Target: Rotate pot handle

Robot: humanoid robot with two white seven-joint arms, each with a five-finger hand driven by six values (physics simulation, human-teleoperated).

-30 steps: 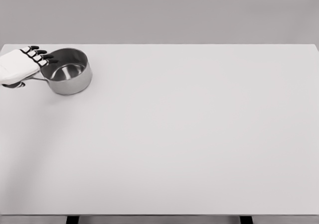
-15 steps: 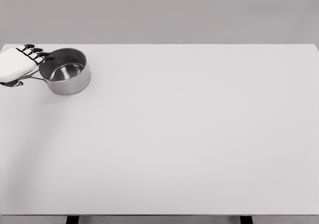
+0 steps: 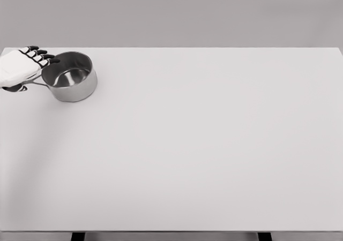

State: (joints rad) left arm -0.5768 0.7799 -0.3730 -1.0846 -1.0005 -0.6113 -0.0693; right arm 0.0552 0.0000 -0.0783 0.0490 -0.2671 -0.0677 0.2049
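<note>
Head view shows my left hand [image 3: 19, 69] open over the pot handle [image 3: 36, 82] beneath its palm, so I can swing it; the pot [image 3: 69, 76] sits just beyond its fingertips [image 3: 51, 60] on the tabletop [image 3: 203, 144].

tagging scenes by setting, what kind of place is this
Probably a bare simulated test bench, not a real kitchen: a plain white table, a blank grey wall behind it, and only a steel pot with the left hand over its handle.
</note>
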